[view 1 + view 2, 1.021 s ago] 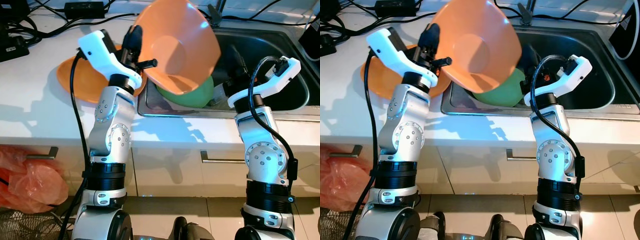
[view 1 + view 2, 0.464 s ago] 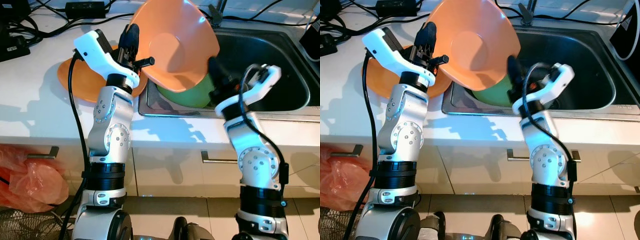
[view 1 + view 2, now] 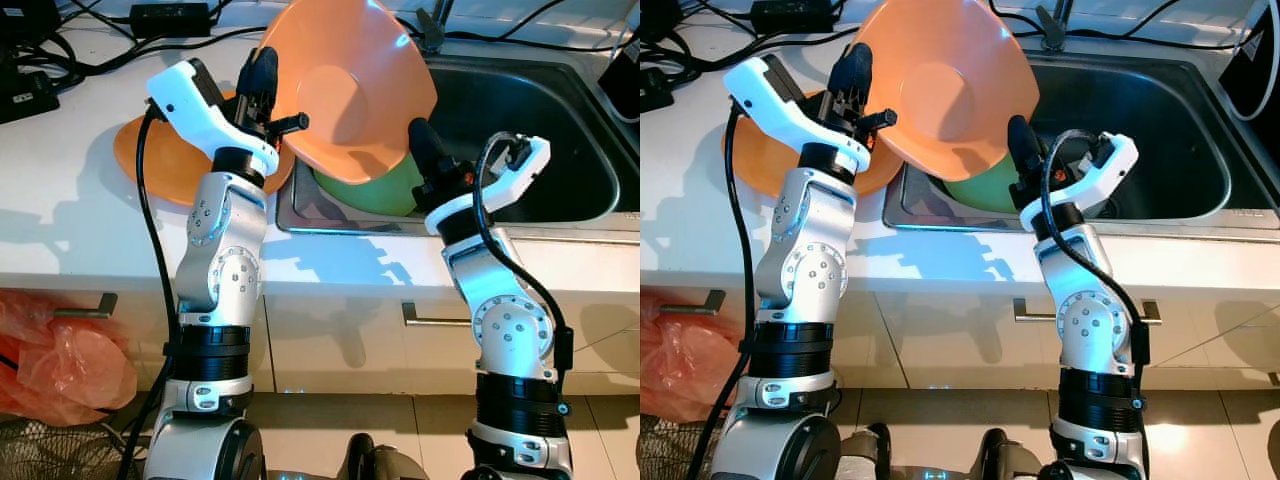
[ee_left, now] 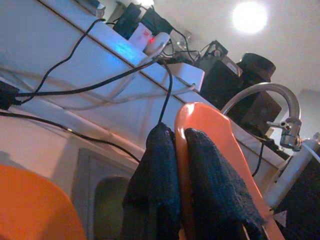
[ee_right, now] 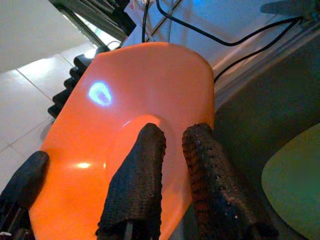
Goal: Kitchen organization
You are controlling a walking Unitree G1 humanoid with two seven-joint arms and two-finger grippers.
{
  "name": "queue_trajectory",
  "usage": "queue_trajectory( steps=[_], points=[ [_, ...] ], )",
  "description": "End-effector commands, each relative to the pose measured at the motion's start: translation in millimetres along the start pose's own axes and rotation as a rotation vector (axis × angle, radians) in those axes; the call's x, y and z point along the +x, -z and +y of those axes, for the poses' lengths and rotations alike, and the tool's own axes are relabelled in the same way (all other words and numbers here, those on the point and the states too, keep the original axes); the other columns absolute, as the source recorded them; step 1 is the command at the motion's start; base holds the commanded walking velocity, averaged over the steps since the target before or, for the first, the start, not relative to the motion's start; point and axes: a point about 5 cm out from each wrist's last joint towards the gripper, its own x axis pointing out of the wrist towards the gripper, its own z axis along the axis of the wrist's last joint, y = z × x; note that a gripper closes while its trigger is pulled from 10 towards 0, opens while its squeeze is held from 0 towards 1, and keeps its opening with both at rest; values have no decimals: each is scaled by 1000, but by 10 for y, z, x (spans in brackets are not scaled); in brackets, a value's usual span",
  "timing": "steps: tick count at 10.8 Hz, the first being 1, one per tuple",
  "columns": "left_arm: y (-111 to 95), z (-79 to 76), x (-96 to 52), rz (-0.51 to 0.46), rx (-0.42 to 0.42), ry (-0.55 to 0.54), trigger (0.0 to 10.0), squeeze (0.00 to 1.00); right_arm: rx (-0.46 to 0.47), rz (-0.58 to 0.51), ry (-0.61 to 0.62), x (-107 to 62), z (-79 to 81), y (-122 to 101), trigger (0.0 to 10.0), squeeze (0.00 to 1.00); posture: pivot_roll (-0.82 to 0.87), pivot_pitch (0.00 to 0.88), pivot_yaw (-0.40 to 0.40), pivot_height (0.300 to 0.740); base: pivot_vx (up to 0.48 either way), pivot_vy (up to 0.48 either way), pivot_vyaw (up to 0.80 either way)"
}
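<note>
Far left, under the table (image 3: 60, 230): orange plastic bag (image 3: 60, 360) by the cabinet, a drawer handle (image 3: 85, 308) just above it. Black cables (image 3: 100, 40) and a power brick (image 3: 168, 14) run along the back of the table.

Orange plate (image 3: 160, 165) lies flat on the table, just left of the sink (image 3: 560, 120), partly hidden behind the left arm.

Left gripper (image 3: 262, 90) is raised over the sink's left edge, jaws clamped on the rim of the orange bowl (image 3: 350, 90). Left wrist view confirms it: one finger on each side of the bowl's rim (image 4: 200, 130), fingers (image 4: 212, 175) pressed tight against it. Bowl is off the table, tilted steeply, inside facing the camera, hanging over the left part of the sink.

Green bowl (image 3: 385, 190) sits in the sink right below the orange one, mostly covered by it.

Right gripper (image 3: 420, 140) points up at the orange bowl's lower right edge, beside the green bowl. Right wrist view: two fingers (image 5: 142, 185) close together with a narrow gap, nothing between them, tips against or just short of the bowl's inner wall; contact not resolvable.

Faucet (image 3: 432, 25) at the back of the sink; sink's right half dark.
</note>
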Motion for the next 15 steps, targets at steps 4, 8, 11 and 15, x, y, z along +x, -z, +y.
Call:
queue_trajectory(
  steps=[4, 8, 11, 15],
  points=[
    [-49, -166, 21, -56, -50, 49, 10000, 0, -10, -38, 112, -23, -143, -57, 10000, 0, 141, 177, -54, 740, 0, 0, 0],
    [-29, -173, 20, -44, -48, 58, 10000, 0, 7, -21, 100, -23, -124, -2, 10000, 0, 144, 173, -51, 740, 0, 0, 0],
    [-24, -160, 18, -43, -43, 53, 10000, 0, 47, -48, 79, -12, -87, -46, 10000, 0, 141, 169, -51, 740, 0, 0, 0],
    [-15, -153, 18, -39, -40, 45, 10000, 0, 51, -83, 90, -10, -106, -115, 10000, 1000, 138, 168, -52, 740, 0, 0, 0]
  ],
)
